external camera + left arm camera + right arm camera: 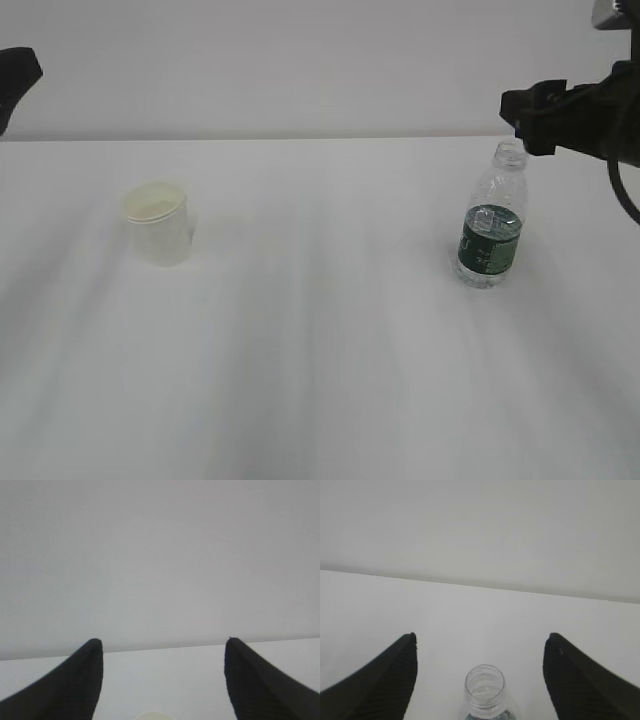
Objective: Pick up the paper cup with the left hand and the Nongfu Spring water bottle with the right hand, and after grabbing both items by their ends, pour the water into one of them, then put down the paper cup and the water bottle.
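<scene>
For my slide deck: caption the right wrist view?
Open right gripper hangs over the capless neck of the small clear plastic water bottle on a white table.

One cup [158, 222] stands on one table [320, 380]. There is one bottle [492, 232]. Two grippers show, left [162, 652] and right [480, 647].

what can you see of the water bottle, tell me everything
The water bottle is small, clear ribbed plastic with a dark green label band around its lower half. Its threaded neck is open, with no cap. It stands upright on the white table, right of centre. Nothing touches it; the right tool hangs open above its mouth.
</scene>
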{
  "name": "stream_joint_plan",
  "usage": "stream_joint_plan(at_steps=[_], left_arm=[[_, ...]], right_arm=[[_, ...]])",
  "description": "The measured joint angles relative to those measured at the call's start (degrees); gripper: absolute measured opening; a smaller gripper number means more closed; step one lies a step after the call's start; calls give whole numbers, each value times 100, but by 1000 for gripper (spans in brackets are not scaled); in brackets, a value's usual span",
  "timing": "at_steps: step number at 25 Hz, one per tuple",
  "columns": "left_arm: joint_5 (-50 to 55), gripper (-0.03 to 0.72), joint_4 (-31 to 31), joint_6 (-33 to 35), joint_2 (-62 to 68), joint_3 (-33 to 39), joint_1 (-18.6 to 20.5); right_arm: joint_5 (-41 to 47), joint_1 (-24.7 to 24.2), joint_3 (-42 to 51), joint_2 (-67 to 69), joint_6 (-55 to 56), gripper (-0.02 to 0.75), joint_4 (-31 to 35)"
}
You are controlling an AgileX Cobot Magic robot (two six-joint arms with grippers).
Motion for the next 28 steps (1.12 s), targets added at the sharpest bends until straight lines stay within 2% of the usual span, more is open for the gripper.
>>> stream_joint_plan(at_steps=[9,17,28], left_arm=[[787,542,88,0,-875,-13,0],[1654,540,461,0,-1825,-13,0],[2379,540,490,0,-2821,-13,0]], right_arm=[[939,0,0,-845,-97,588,-5],[1639,0,0,-1565,-108,587,-5],[2501,0,0,-2552,-122,587,-5]])
